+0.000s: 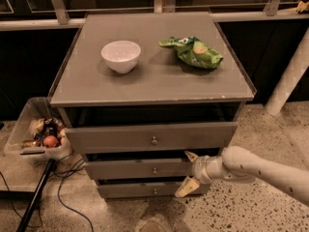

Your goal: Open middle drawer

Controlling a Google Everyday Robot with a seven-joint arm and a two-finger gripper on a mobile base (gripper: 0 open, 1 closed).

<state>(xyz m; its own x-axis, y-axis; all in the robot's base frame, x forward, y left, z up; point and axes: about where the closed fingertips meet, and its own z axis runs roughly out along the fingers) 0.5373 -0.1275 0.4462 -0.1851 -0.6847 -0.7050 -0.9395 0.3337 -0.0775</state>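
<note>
The grey cabinet [149, 88] has three drawers, each with a small round knob. The middle drawer [137, 169] has its knob [154, 170] at the centre and stands slightly out. The top drawer [120, 138] sticks out furthest, and the bottom drawer [130, 191] is lowest. My gripper [188, 172] comes in from the right on a white arm [256, 169]. It is open, at the right end of the middle drawer's front. One fingertip [190, 155] is at the drawer's upper edge and the other [186, 188] is below it, over the bottom drawer.
A white bowl [120, 56] and a green chip bag [192, 51] lie on the cabinet top. A clear bin of items [41, 134], cables [67, 187] and a black pole [36, 199] are at the left. A white pillar [289, 76] stands at the right.
</note>
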